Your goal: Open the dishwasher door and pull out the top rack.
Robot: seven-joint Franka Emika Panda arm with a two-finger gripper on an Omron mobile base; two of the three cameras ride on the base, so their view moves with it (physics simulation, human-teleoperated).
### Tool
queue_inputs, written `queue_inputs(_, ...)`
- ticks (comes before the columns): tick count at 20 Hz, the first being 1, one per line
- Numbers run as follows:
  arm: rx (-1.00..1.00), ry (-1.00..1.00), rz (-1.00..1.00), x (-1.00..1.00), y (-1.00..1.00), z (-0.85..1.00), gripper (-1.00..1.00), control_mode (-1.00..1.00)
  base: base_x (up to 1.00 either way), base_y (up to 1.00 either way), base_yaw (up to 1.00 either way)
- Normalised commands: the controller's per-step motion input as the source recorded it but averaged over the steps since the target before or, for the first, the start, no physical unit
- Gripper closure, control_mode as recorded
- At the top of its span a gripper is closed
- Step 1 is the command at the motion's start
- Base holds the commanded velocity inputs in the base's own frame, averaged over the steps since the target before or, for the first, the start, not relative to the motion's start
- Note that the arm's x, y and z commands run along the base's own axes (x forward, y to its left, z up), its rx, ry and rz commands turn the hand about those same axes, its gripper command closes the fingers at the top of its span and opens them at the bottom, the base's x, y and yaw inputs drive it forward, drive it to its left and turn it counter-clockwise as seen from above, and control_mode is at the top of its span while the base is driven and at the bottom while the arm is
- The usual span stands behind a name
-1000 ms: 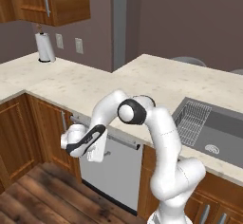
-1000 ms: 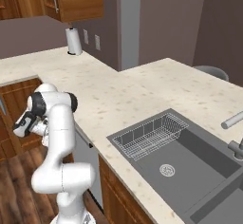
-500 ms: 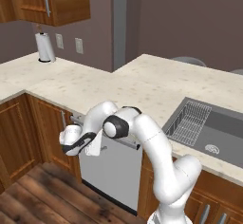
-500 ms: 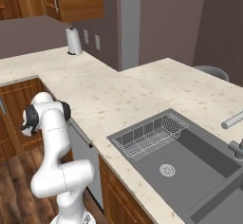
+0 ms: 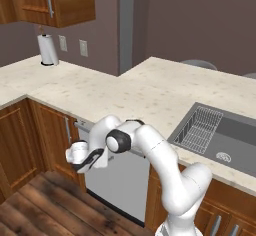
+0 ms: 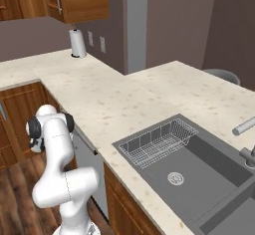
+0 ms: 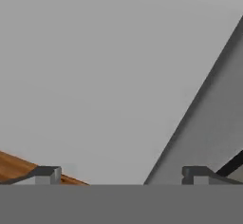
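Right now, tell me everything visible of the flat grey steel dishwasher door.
The flat grey steel dishwasher door stands upright and shut under the speckled countertop, between brown wooden cabinets. Its face is plain, smooth grey; the top edge and handle are mostly hidden behind the white arm. The gripper is open, close to the grey panel, its fingertips wide apart; contact cannot be told.

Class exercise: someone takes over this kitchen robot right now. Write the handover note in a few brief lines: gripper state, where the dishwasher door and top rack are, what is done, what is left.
Gripper: open, nothing between the fingertips, facing the dishwasher door at close range.
Dishwasher door: looks shut, grey panel under the counter, beside the wooden cabinet; its bar handle is partly hidden behind the arm.
Top rack: behind the door, not visible.
Done: the hand is down at door height; nothing gripped.
Left: grip the handle, swing the door down, then pull out the top rack.
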Motion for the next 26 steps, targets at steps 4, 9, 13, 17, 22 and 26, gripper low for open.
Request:
queue_inputs(4,0.06,-0.04,0.14,0.76,-0.13,-0.25,-1.00,-1.00,0.00,0.00,0.00)
queue_inputs(9,0.00,-0.08,0.00,0.39,0.00,-0.09,-1.00,-1.00,0.00,0.00,0.00)
queue_inputs(13,0.00,-0.10,0.00,0.14,-0.02,0.09,-1.00,-1.00,0.00,0.00,0.00)
queue_inputs(17,0.00,-0.20,0.00,0.01,-0.02,0.31,-1.00,-1.00,0.00,0.00,0.00)
queue_inputs(22,-0.02,-0.26,0.00,0.00,-0.01,0.26,-1.00,-1.00,0.00,0.00,0.00)
queue_inputs(26,-0.01,-0.16,0.01,0.06,-0.21,0.03,-1.00,-1.00,0.00,0.00,0.00)
